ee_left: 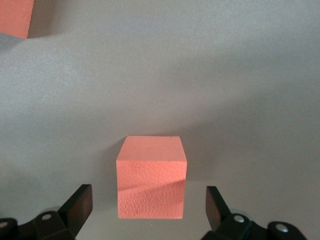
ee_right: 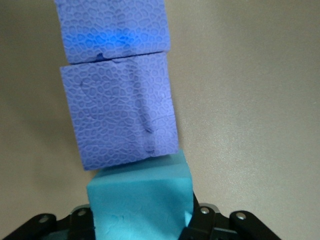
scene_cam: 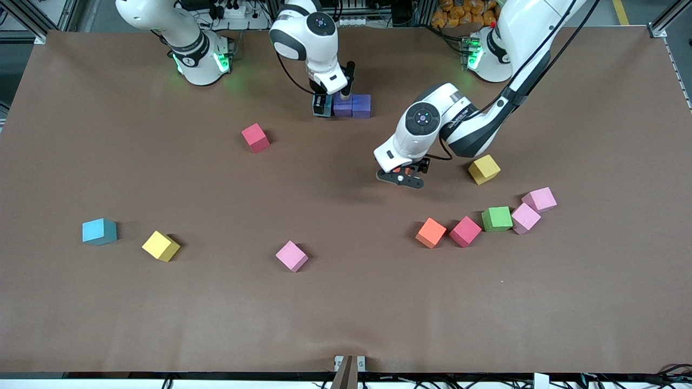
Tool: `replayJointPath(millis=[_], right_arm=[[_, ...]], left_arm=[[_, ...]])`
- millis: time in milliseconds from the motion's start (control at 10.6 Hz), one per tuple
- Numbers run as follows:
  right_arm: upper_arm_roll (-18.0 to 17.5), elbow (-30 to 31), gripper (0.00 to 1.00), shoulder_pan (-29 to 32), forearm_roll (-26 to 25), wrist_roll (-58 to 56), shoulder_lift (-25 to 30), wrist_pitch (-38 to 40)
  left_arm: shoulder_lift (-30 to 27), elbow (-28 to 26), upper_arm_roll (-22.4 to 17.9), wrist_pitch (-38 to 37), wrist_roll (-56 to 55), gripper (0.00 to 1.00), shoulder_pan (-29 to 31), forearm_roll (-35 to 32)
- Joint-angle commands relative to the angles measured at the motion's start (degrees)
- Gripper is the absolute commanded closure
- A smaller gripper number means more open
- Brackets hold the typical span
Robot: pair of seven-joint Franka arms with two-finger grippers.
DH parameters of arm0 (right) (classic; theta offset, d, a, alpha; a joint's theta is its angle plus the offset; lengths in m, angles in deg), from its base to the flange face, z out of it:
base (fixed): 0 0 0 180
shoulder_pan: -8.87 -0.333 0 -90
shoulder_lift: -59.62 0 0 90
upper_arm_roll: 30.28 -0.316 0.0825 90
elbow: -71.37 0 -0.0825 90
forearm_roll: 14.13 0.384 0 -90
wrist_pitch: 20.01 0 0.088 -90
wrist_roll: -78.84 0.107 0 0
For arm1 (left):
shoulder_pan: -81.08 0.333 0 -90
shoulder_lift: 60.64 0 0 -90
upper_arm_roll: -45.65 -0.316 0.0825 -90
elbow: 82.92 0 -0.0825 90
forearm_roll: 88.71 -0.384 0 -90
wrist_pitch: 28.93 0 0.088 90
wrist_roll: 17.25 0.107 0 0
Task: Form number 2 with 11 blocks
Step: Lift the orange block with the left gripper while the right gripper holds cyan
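My right gripper point(scene_cam: 323, 106) point(ee_right: 142, 220) is shut on a light blue block point(scene_cam: 323, 105) point(ee_right: 140, 200). That block presses against the end of a row of two purple blocks point(scene_cam: 351, 105) point(ee_right: 120, 115) near the robots' bases. My left gripper point(scene_cam: 401, 177) point(ee_left: 150, 197) is open and low over the table. An orange block point(ee_left: 151, 177) sits between its fingers point(ee_left: 80, 202) with a gap on each side. In the front view this block point(scene_cam: 399, 172) is mostly hidden under the hand. A second orange block point(scene_cam: 431, 232) point(ee_left: 15, 17) lies nearer the front camera.
Loose blocks: red point(scene_cam: 255, 137), yellow point(scene_cam: 484, 169), red point(scene_cam: 465, 231), green point(scene_cam: 497, 219), light blue point(scene_cam: 99, 231), yellow point(scene_cam: 160, 246). Pink cubes lie at mid-table point(scene_cam: 292, 255) and beside the green block point(scene_cam: 525, 218) point(scene_cam: 539, 199).
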Motion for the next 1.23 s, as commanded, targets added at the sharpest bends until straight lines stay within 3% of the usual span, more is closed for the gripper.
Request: replayJointPath(millis=[0,283,755,1132], right_arm=[[0.4,-0.9,0.51,-1.2,-0.7,1.7,-1.5,-0.9],[0.4,-1.0,0.50,-1.3,-0.7,1.7,-1.5,-0.9],[0.1,-1.0,0.37,-1.4,-0.8,3.5,-1.6,-0.9],[0.1,-1.0,0.36,-1.6,-0.7,4.3,-1.5,-0.9]], left_arm=[[0.6,0.0,-0.4,0.9,-3.2,0.00,-0.9,-1.8],[1.9,0.0,-0.5,1.6,-4.1,0.00,-1.4,-2.7],[3.3,-0.6,-0.7,1.6,-4.7,0.00,-1.4,-5.2],[4.3,-0.6,-1.5,2.4,-5.1,0.00,-1.7,-6.4]])
